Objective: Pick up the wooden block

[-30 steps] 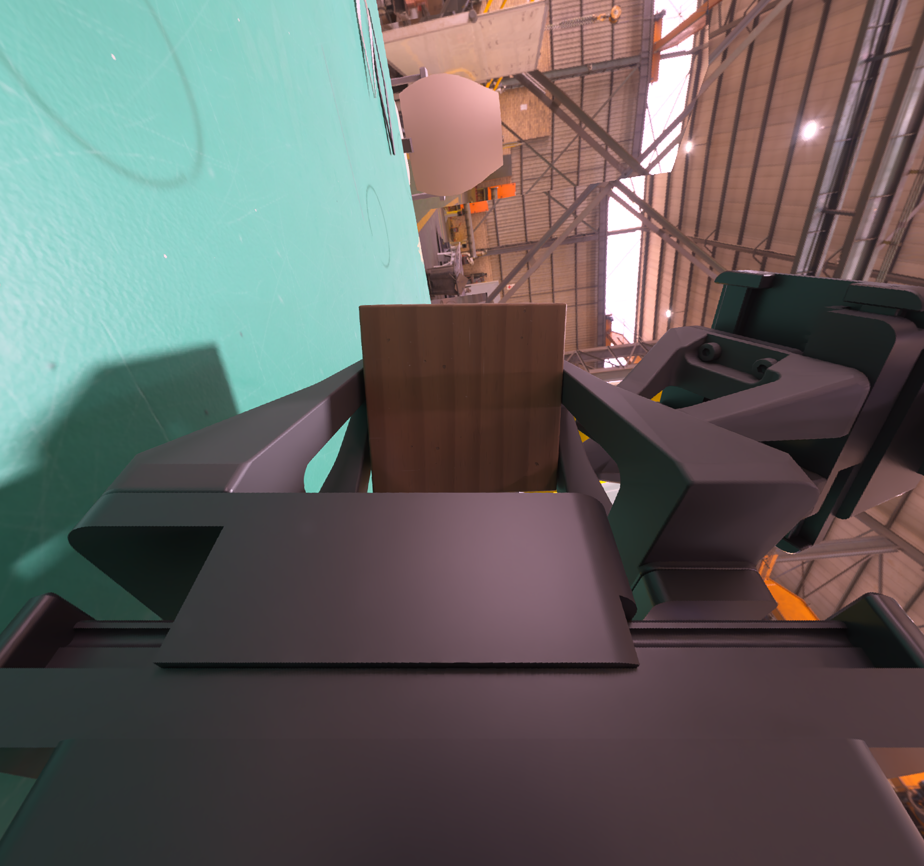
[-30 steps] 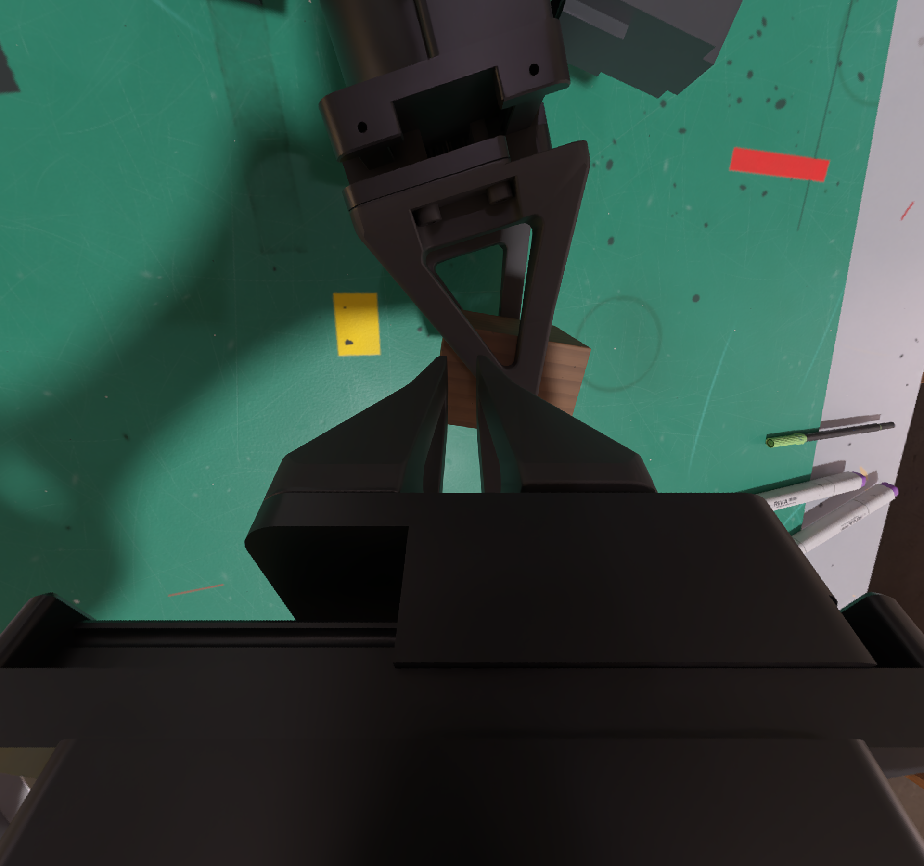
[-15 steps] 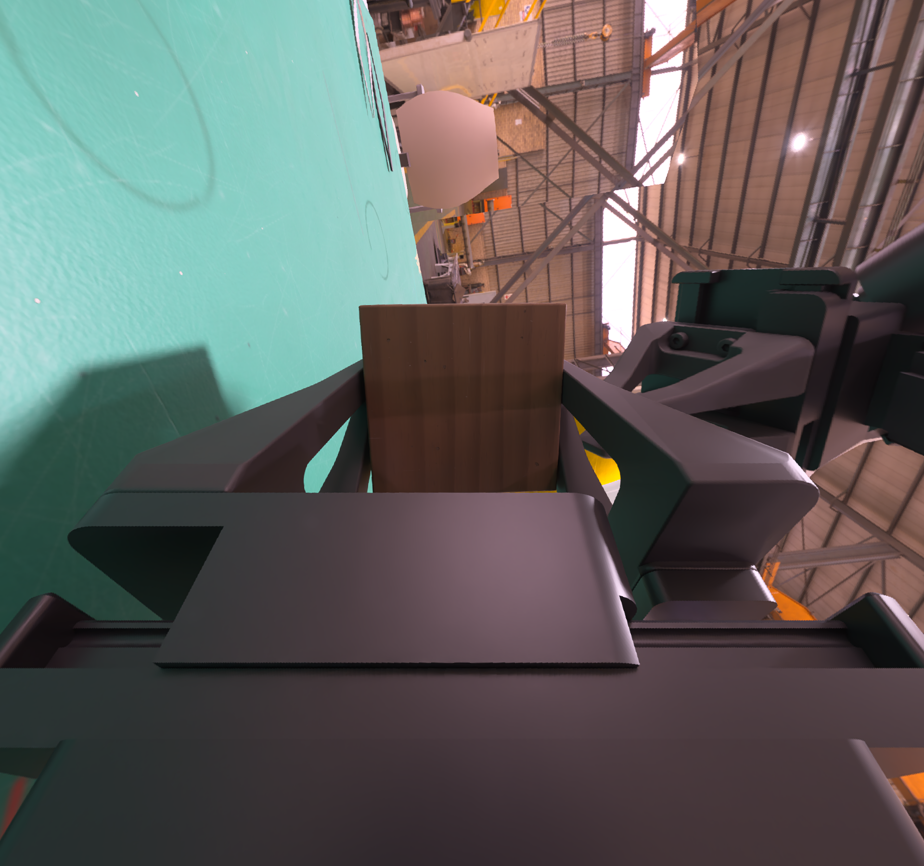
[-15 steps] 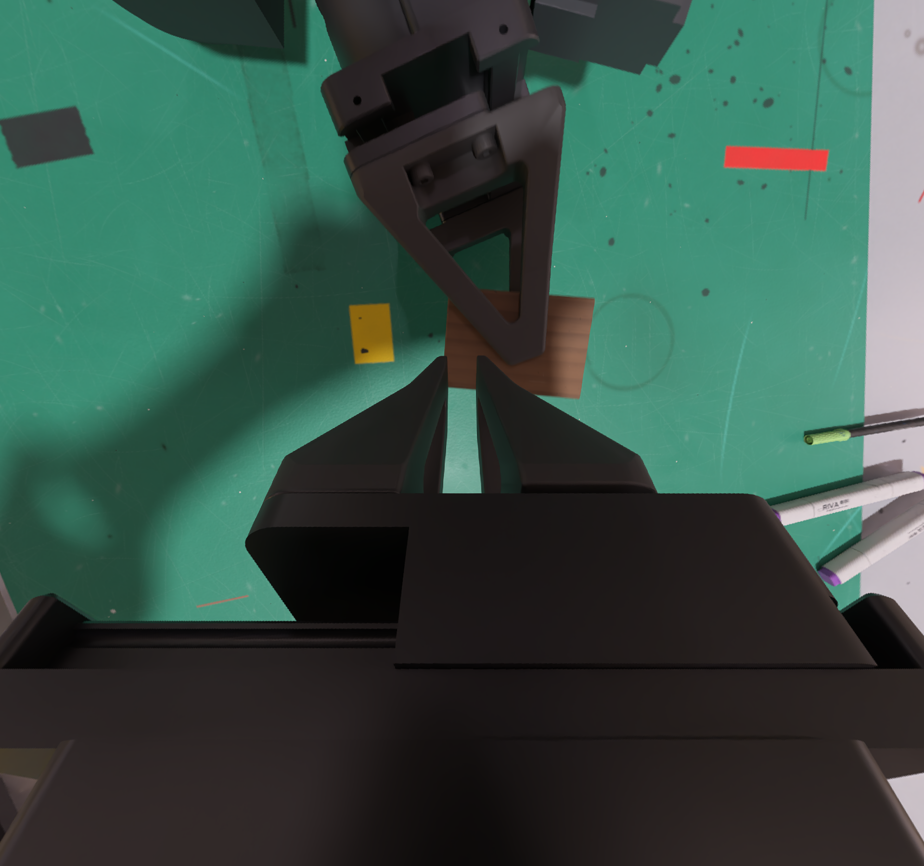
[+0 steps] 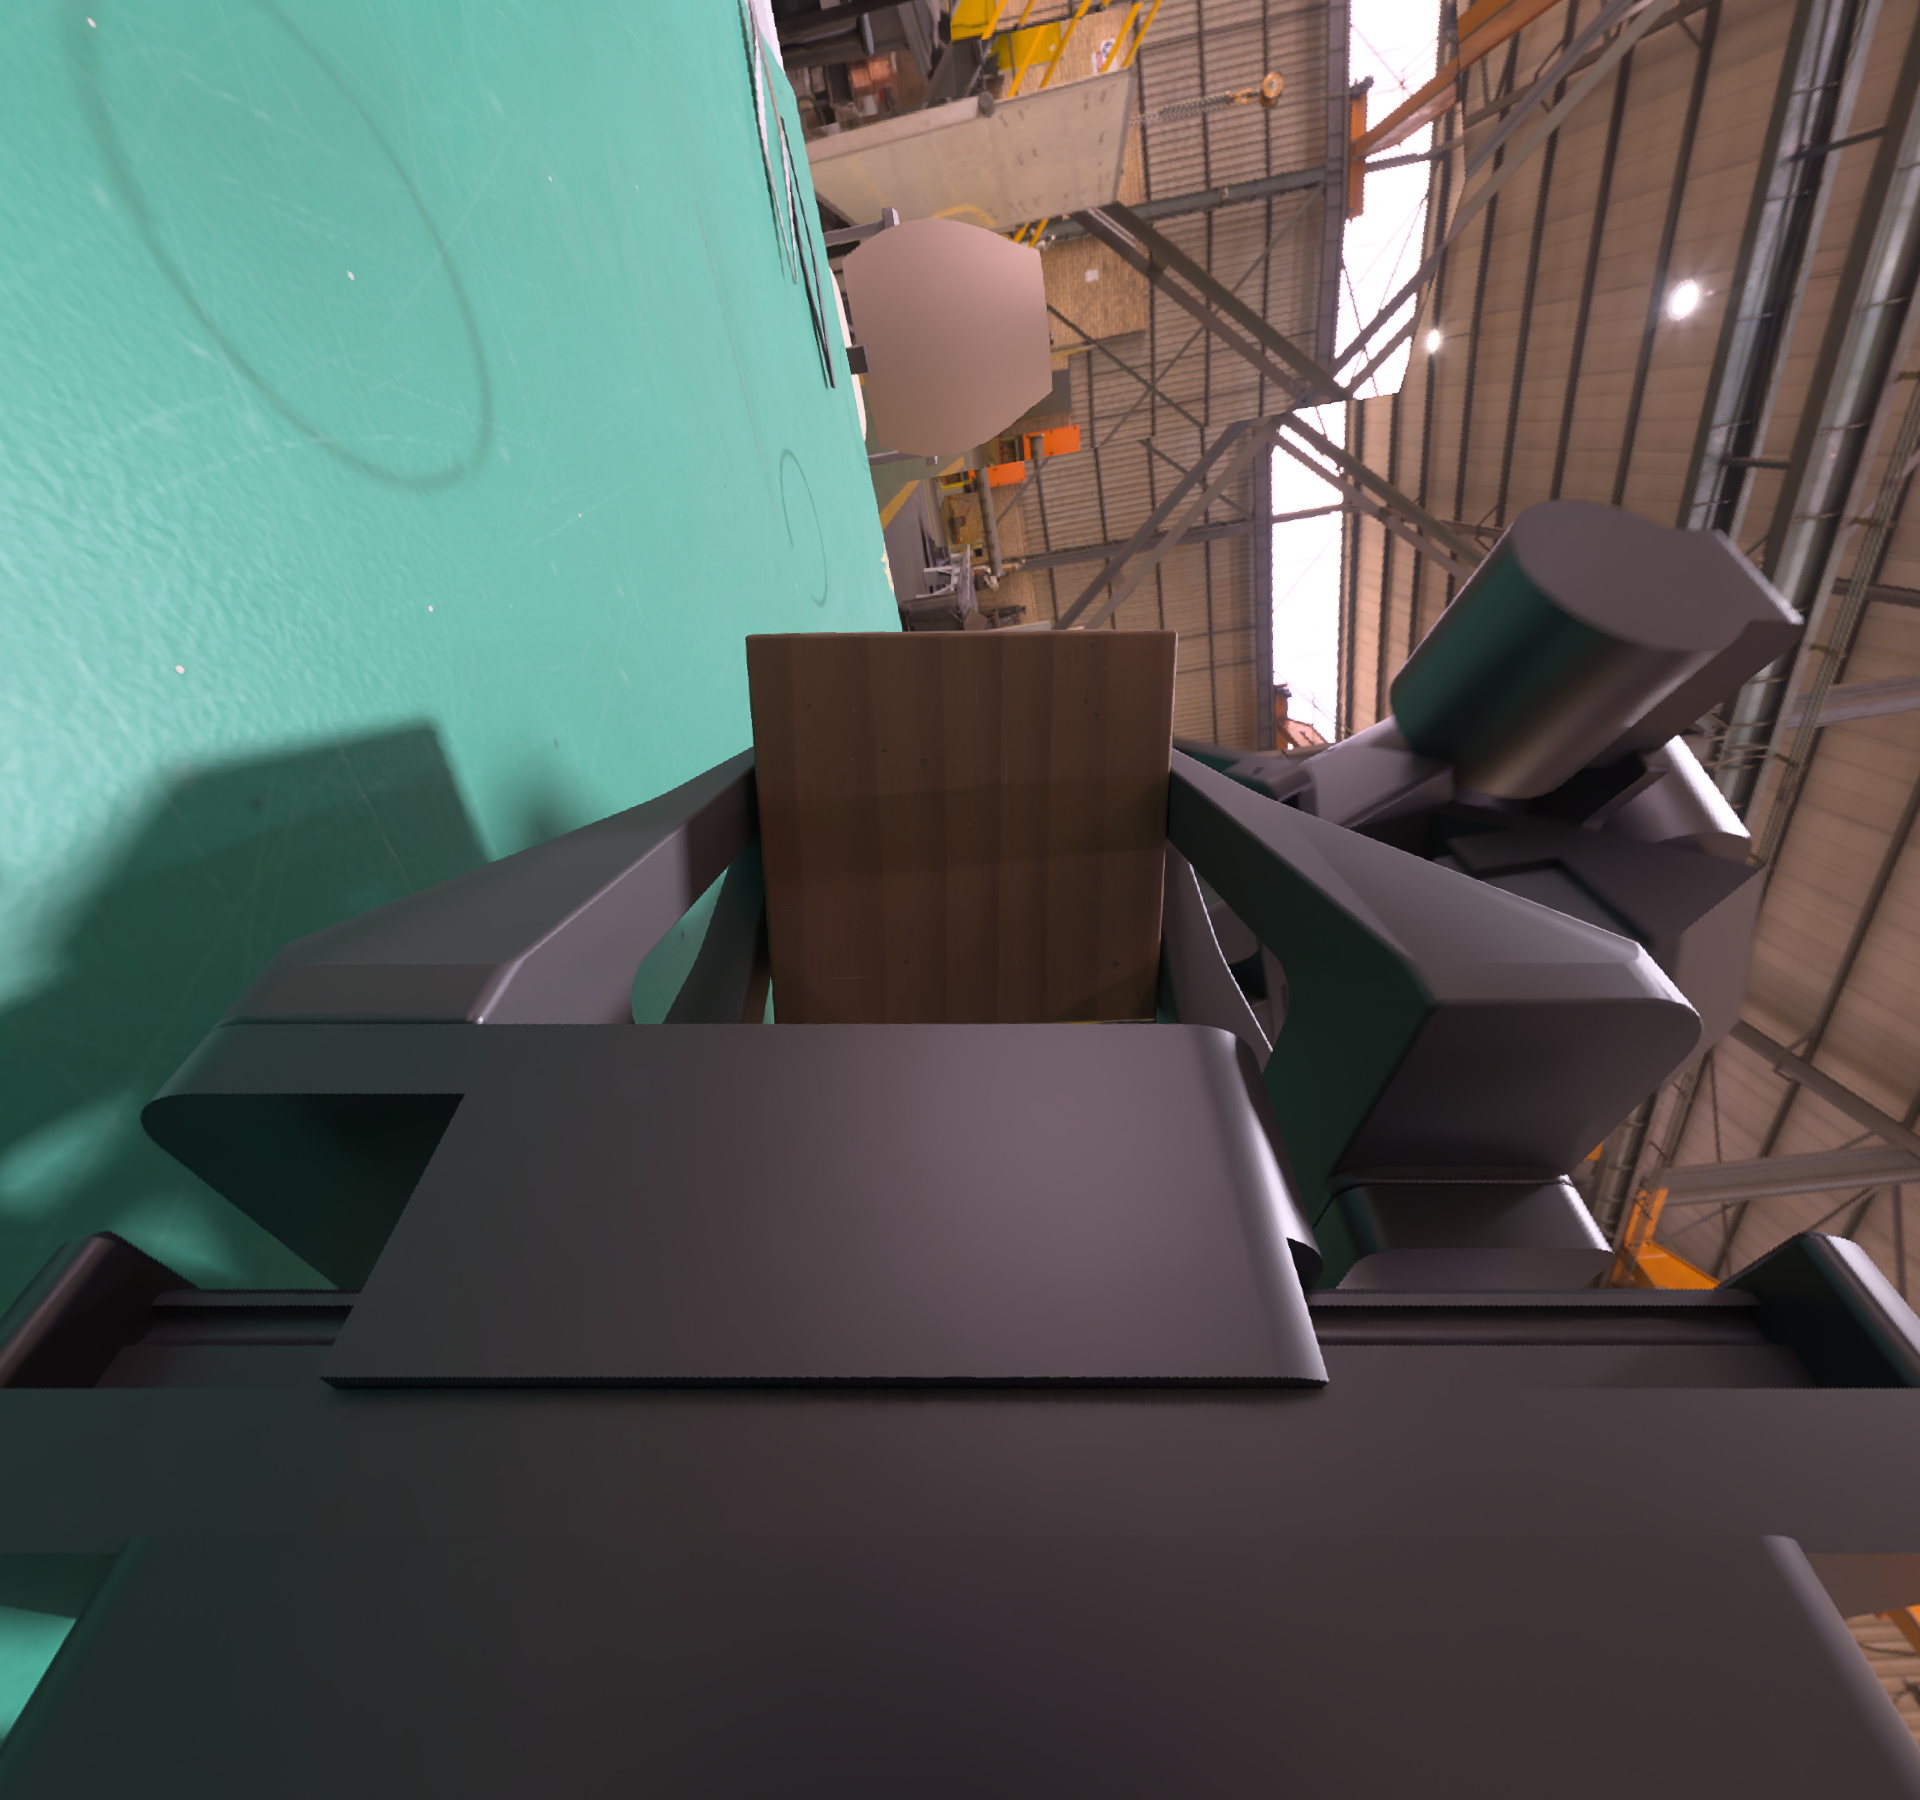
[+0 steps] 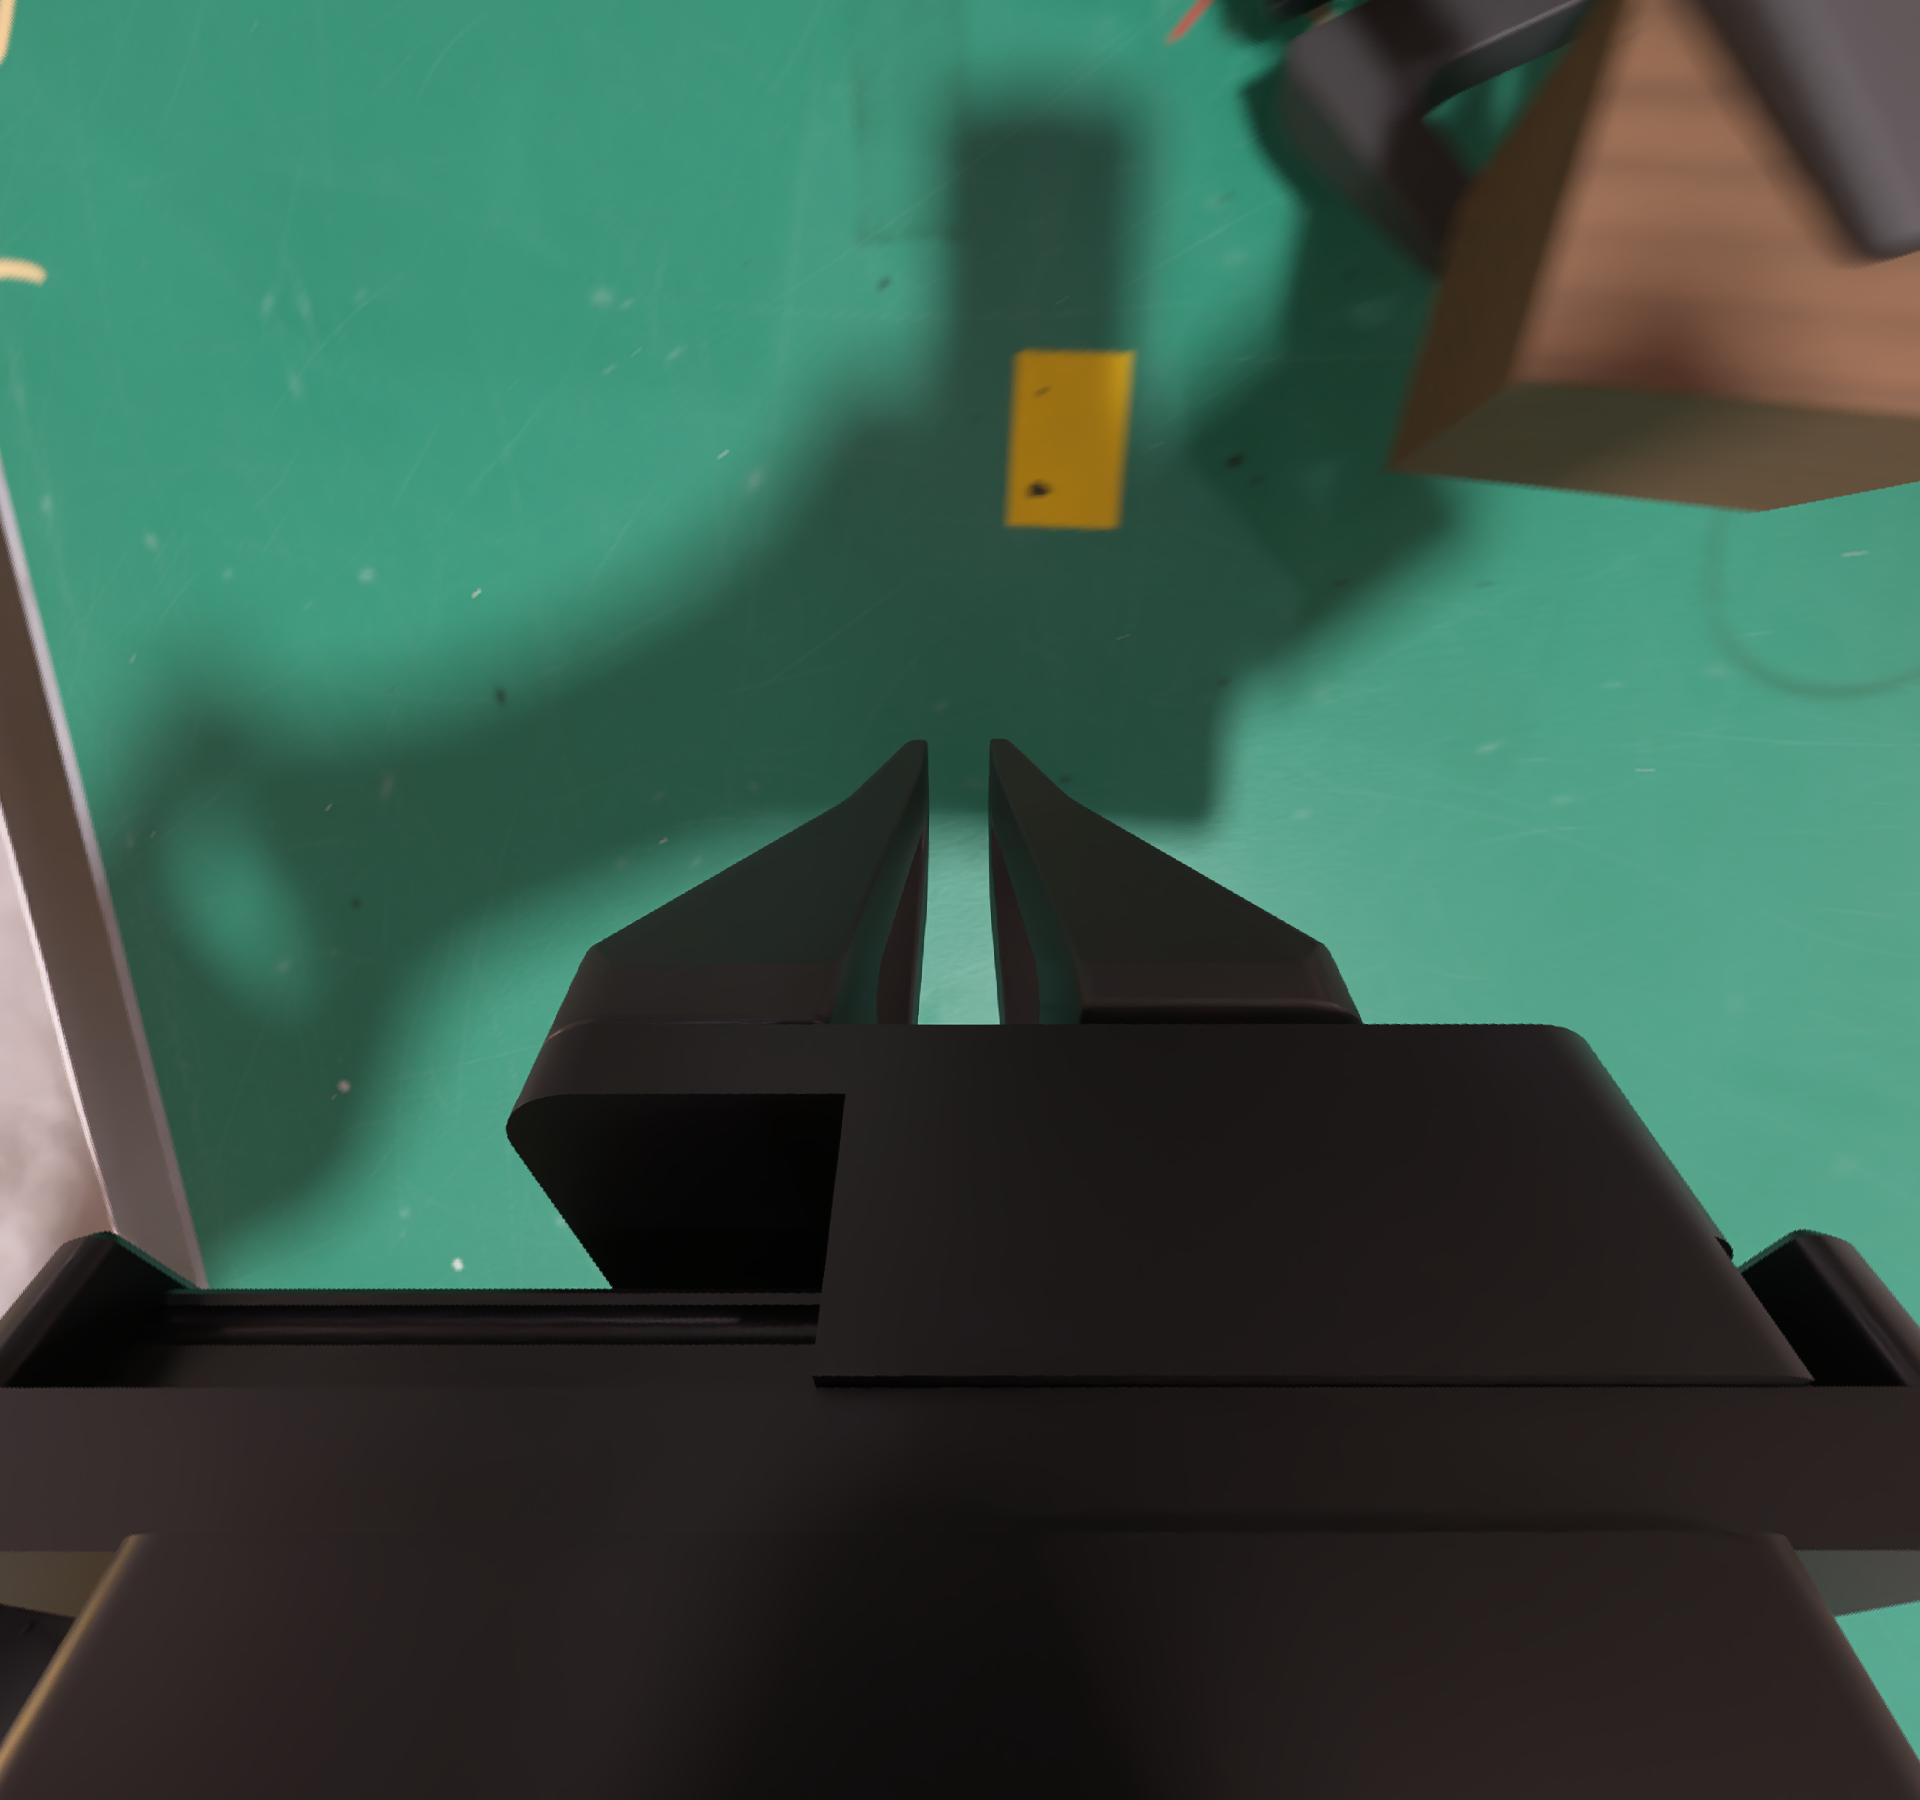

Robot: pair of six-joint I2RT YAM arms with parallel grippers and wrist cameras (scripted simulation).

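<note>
Wooden block (image 5: 958, 820) sits clamped between your left gripper's (image 5: 961, 805) fingers, lifted clear of the green mat (image 5: 312, 400). Your right gripper (image 6: 958, 763) is nearly closed, empty. Pickup looks done.

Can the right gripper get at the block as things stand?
Probably not. The left gripper has the block clamped on both sides and lifted off the mat. The right gripper is nearly shut and points at bare mat, with the block off to its upper right.

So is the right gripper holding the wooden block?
No, the right gripper is shut on nothing above the green mat; the wooden block sits in the left gripper.
</note>
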